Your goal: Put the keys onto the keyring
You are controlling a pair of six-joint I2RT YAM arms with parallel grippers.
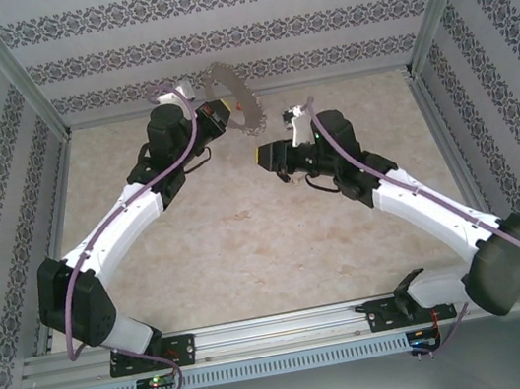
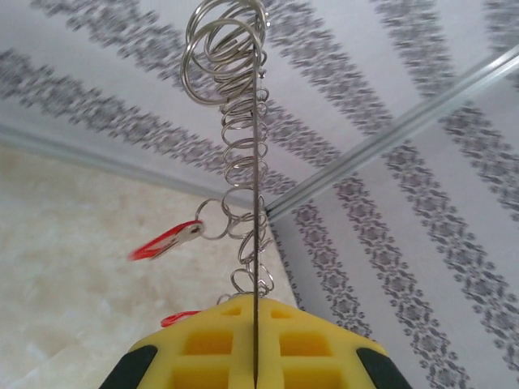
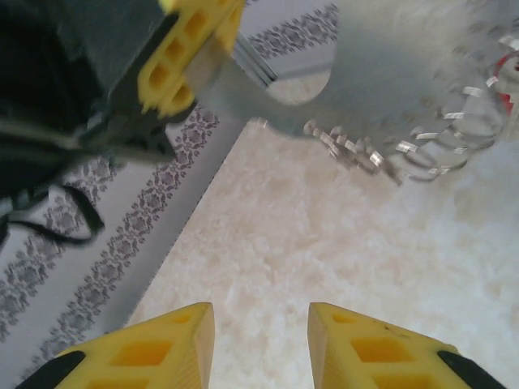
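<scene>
Item: left gripper (image 2: 255,314), yellow-tipped. Fingers pressed together on the lower rim of the keyring (image 2: 255,203), which stands edge-on out of the pads as a thin upright line. From overhead the left gripper (image 1: 218,120) sits at the far end of the table (image 1: 250,256), close to the back wall, with the keyring (image 1: 236,99) lifted clear of the surface.

Item: keyring, as above. Flat, silvery-grey, its rim strung with small wire rings (image 2: 223,49) stacked along the edge. One red-headed key (image 2: 166,241) hangs off a ring on the left side, partway up, tilted and blurred. A second red scrap shows just above the yellow pad; too little is visible to name it.

Item: right gripper (image 3: 261,339). Yellow fingers (image 3: 162,348) apart, nothing between them, pale table (image 3: 324,251) beneath. Ahead and above it: the keyring (image 3: 389,65), blurred grey, its wire rings (image 3: 438,146) dangling along the lower edge, and the left gripper (image 3: 174,69) clamped on the left end. From overhead the right gripper (image 1: 262,157) is near the keyring, not touching it.

Surround: wallpapered wall (image 1: 232,29), patterned bands; aluminium post (image 2: 389,134) at the corner.
</scene>
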